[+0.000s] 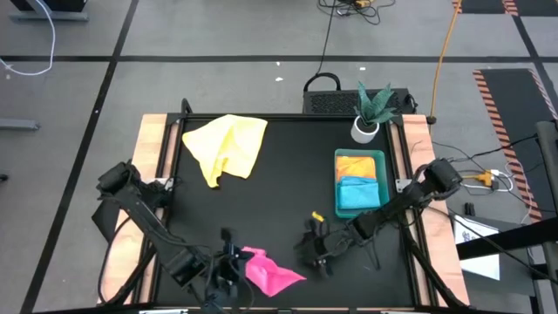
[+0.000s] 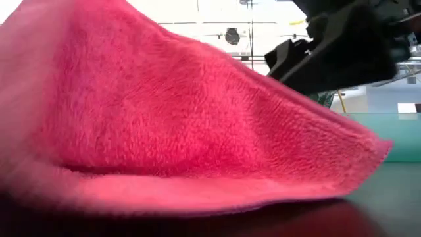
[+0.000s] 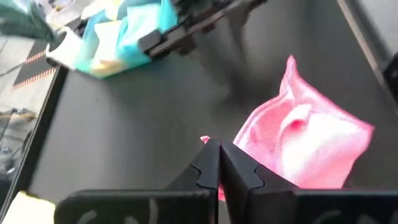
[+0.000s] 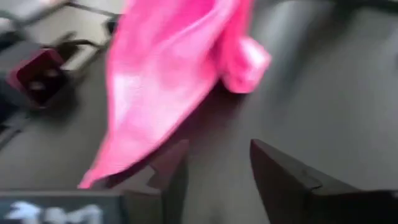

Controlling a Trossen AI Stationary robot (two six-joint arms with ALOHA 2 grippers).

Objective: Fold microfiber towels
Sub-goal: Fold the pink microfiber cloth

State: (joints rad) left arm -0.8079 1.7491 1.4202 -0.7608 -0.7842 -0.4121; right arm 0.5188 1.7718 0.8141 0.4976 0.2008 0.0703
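The pink towel (image 1: 268, 271) lies bunched on the black table near its front edge. It fills the low view (image 2: 184, 118). My left gripper (image 1: 231, 260) is at the towel's left end, shut on it (image 3: 219, 163). My right gripper (image 1: 316, 255) is just right of the towel, low over the table. It is open (image 4: 217, 167), with the towel (image 4: 174, 81) ahead of its fingers. A yellow towel (image 1: 227, 146) lies crumpled at the far left. An orange towel (image 1: 357, 165) and the light blue one (image 1: 361, 193) lie in the green tray (image 1: 382, 179). My left gripper pinches the pink towel's left edge between its two shut fingers; a bit of pink (image 3: 204, 140) shows at the fingertips. The fingers come low from the table's left. The towel's body (image 3: 311, 146) rests slack and rumpled on the table beyond them.
A potted plant (image 1: 370, 115) stands at the far right corner behind the tray. Bare black table (image 1: 288, 192) lies between the yellow towel, the tray and the grippers. Wooden rails (image 1: 157, 148) run along the table's left and right sides.
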